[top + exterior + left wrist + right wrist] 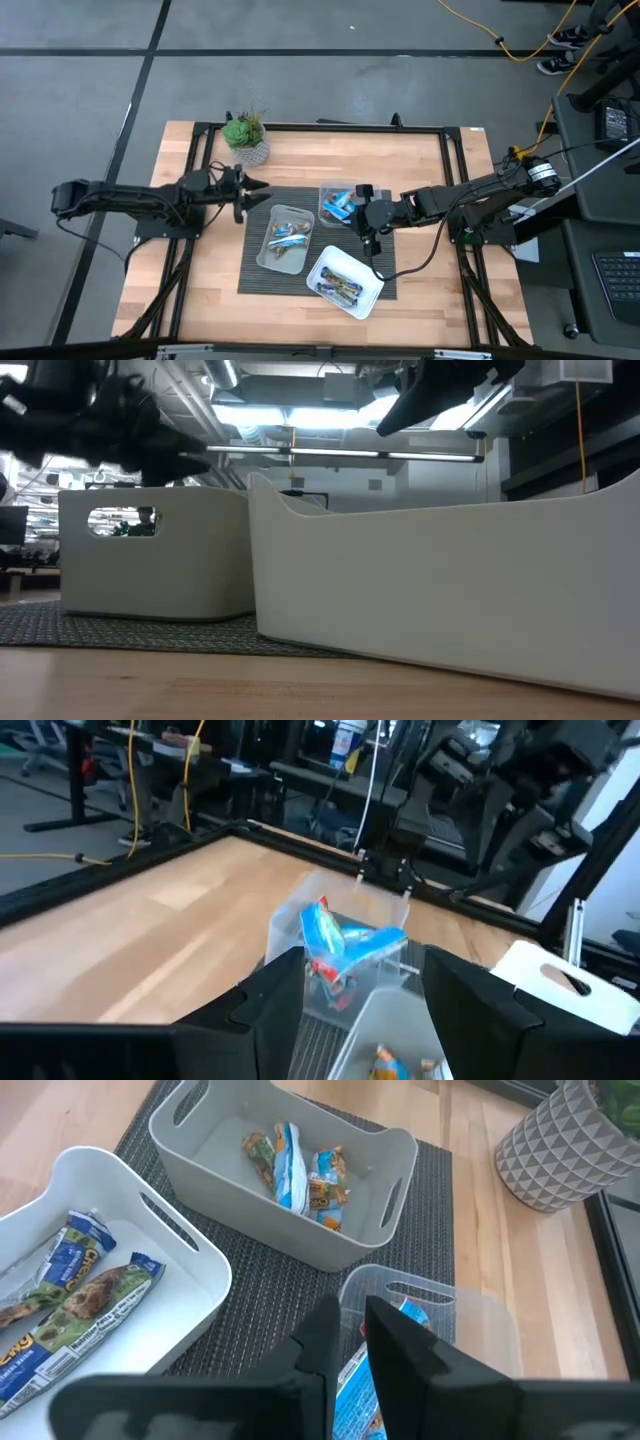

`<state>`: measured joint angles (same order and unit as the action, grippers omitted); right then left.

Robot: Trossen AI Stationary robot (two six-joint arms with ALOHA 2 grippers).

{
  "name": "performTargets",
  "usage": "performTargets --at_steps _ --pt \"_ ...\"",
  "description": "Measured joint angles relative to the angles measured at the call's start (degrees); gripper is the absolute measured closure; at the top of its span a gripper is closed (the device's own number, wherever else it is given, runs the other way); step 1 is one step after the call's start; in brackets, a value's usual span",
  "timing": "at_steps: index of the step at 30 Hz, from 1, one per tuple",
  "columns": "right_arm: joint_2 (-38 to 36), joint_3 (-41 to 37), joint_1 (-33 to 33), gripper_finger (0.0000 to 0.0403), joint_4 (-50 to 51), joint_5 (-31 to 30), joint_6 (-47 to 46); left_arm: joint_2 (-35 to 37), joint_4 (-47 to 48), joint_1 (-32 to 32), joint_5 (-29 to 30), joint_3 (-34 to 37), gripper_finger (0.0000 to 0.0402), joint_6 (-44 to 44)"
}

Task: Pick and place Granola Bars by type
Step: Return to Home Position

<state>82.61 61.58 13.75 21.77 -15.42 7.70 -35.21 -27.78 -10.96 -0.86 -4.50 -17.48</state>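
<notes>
Over the table's left side, the left gripper hovers with its jaws spread wide and empty. Beside it, the Granola Bars lie sorted in the grey bin, the clear bin and the white bin. Near the clear bin the right gripper hangs, jaws closed on nothing. I'd guess those foil wrappers are light, crinkly and slippery, so pinch one across its middle.

We find a robotics lab: concrete floor, loose yellow cables, exposed ceiling ducts, strip lights.
</notes>
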Motion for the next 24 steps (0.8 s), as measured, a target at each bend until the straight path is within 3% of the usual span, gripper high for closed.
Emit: performTargets --at_steps 3,10,24 --pt "0.0 0.0 0.0 0.0347 -0.4 0.0 0.0 0.8 -2.9 0.0 -0.1 4.0 0.0210 -0.9" --pt "0.0 0.0 0.0 0.0347 -1.0 0.0 0.4 0.3 1.1 0.0 -1.2 4.0 0.0211 3.8" --pt "0.0 0.0 0.0 0.0347 -1.1 0.0 1.4 0.1 1.1 0.0 -0.6 4.0 0.0212 -0.8"
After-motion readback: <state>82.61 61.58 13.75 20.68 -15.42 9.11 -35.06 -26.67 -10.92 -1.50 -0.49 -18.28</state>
